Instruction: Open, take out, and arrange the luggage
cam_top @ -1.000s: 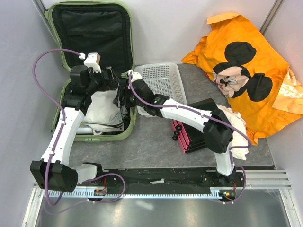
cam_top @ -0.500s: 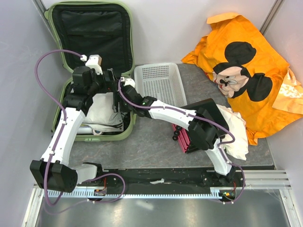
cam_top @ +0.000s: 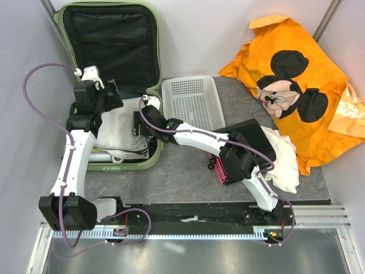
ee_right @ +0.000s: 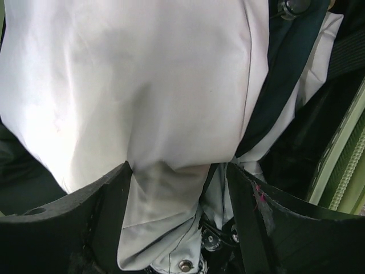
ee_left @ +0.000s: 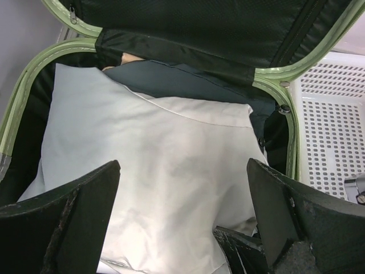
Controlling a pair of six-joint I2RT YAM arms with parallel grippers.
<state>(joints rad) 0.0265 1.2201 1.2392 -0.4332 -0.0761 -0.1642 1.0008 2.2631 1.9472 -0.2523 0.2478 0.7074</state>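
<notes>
The pale green luggage (cam_top: 149, 161) lies open at the far left, its black-lined lid (cam_top: 108, 40) leaning against the wall. A white garment (cam_top: 122, 128) (ee_left: 154, 171) (ee_right: 142, 85) lies on top of its contents, over a dark green one (ee_left: 188, 80). My left gripper (cam_top: 109, 93) (ee_left: 182, 165) hovers open above the white garment, with nothing between its fingers. My right gripper (cam_top: 140, 123) (ee_right: 178, 168) is down inside the shell at its right side. Its jaws stand wide, and a bunched fold of the white garment fills the gap between them.
A white mesh basket (cam_top: 194, 100) (ee_left: 336, 131) stands just right of the luggage. A black box with pink drawers (cam_top: 239, 148) sits under my right arm, beside a white cloth (cam_top: 285, 160). An orange Mickey Mouse cloth (cam_top: 296, 85) covers the far right corner.
My right gripper has moved down from the luggage's rim into the shell, onto the white garment. My left arm has swung left and back, off the garment's middle.
</notes>
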